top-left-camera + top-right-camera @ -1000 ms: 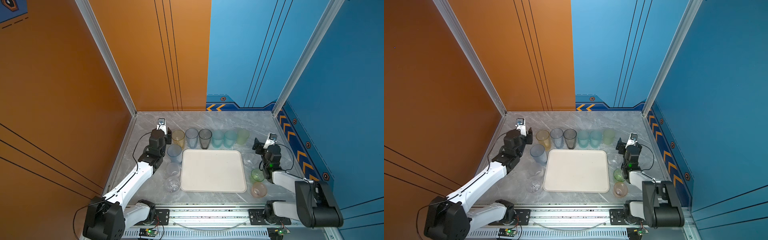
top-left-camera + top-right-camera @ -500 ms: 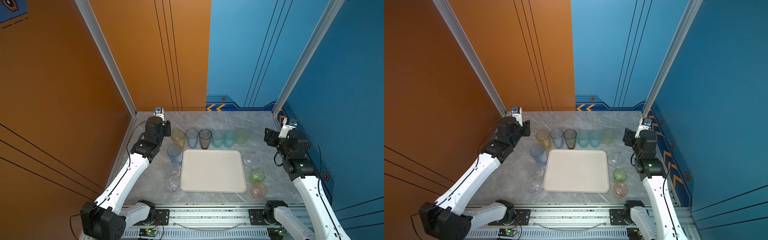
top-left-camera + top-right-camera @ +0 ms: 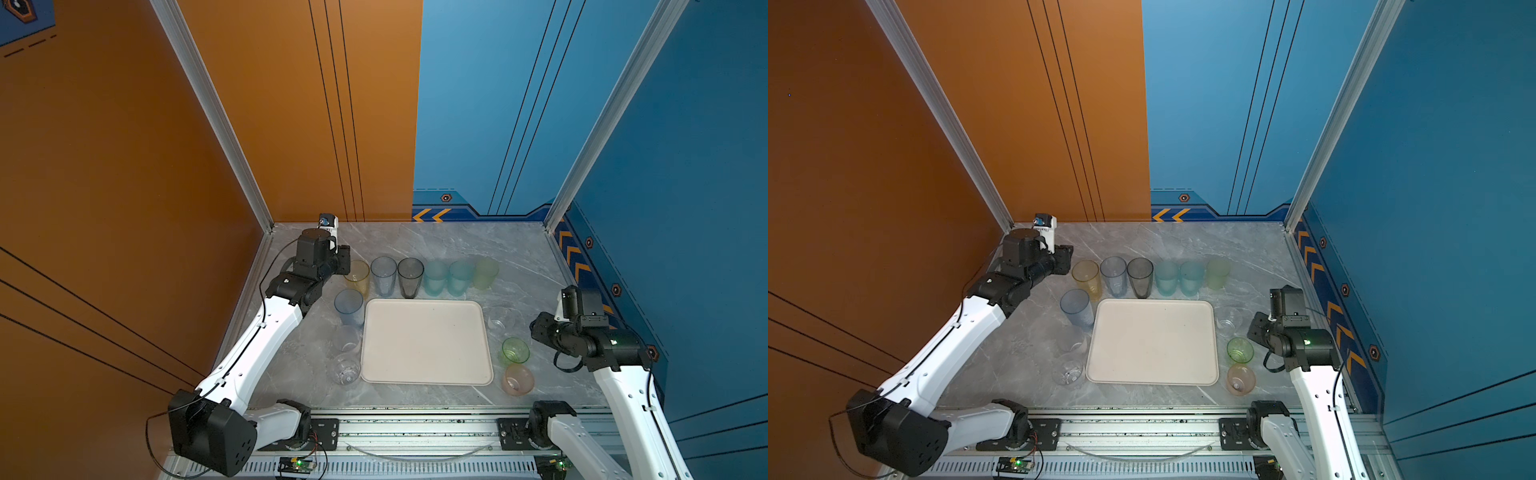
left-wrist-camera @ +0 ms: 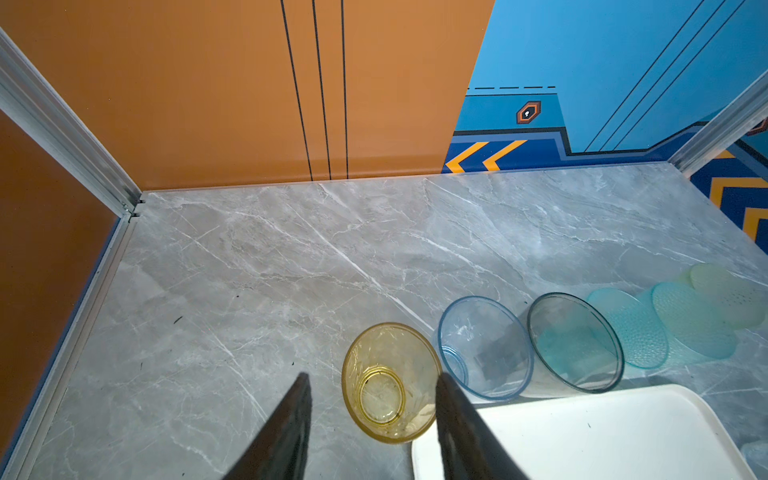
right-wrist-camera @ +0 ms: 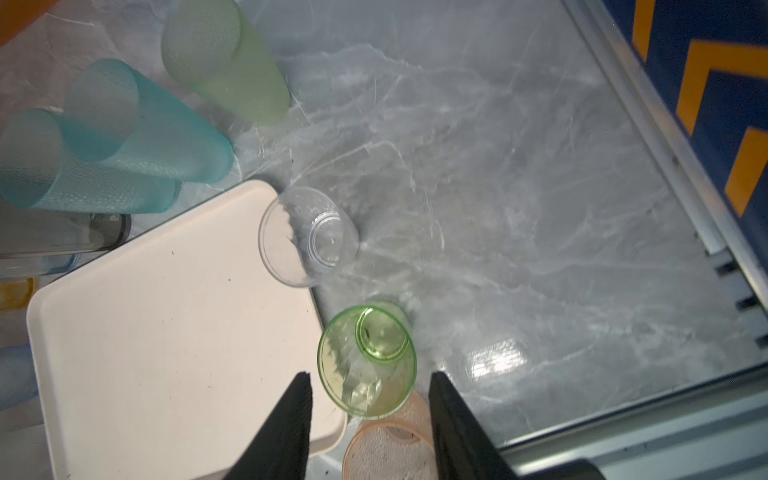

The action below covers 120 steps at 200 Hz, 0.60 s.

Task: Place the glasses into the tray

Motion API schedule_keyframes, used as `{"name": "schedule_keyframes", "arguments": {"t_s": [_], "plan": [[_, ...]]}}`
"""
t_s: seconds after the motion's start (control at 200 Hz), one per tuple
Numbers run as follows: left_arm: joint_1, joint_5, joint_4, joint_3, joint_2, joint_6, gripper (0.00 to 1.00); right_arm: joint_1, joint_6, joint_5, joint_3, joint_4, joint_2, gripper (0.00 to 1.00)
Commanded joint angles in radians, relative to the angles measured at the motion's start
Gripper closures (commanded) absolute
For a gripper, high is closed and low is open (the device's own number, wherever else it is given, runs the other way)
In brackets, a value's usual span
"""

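Across the grey marble table (image 3: 519, 257) lies the cream tray (image 3: 424, 340); every glass stands on the table outside its rim. At the far left end of the row behind the tray, the left gripper (image 4: 372, 376) has its jaws apart and grasps nothing. The yellow glass (image 4: 390, 382) shows between its tips in the left wrist view. By the tray's right side, the right gripper (image 5: 370, 374) is also spread and grasps nothing, with the short green glass (image 5: 368, 361) between its tips.

Six tall glasses line the tray's far edge:
- the yellow glass
- a blue glass (image 3: 383, 274)
- a grey glass (image 3: 410, 276)
- two teal glasses (image 3: 435, 276)
- a pale green glass (image 3: 486, 272)

Left of the tray stand a second blue glass (image 3: 349, 305) and two clear glasses (image 3: 346, 370). Right of it are a small clear glass (image 3: 498, 320), the short green glass, and nearest, a pink glass (image 3: 517, 379).
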Motion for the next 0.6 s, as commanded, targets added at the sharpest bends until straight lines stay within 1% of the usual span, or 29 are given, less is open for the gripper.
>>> {"name": "schedule_keyframes", "arguments": {"t_s": [0.0,0.085,0.14,0.245,0.401,0.596], "plan": [[0.007,0.045,-0.030,0.042,0.015,0.004,0.51,0.028,0.096,0.017,-0.039,-0.100,-0.010,0.58],[0.011,0.056,-0.037,0.050,0.028,0.014,0.51,0.037,0.131,0.031,-0.087,-0.097,-0.014,0.60],[0.014,0.065,-0.039,0.053,0.039,0.020,0.51,0.044,0.150,0.031,-0.106,-0.091,-0.006,0.64],[0.027,0.086,-0.040,0.064,0.060,0.022,0.51,0.061,0.179,0.062,-0.104,-0.094,0.016,0.65],[0.042,0.116,-0.040,0.071,0.084,0.022,0.52,0.073,0.241,0.077,-0.166,-0.049,0.020,0.65],[0.065,0.148,-0.045,0.076,0.099,0.024,0.52,0.077,0.265,0.087,-0.185,-0.021,0.055,0.66]]}}
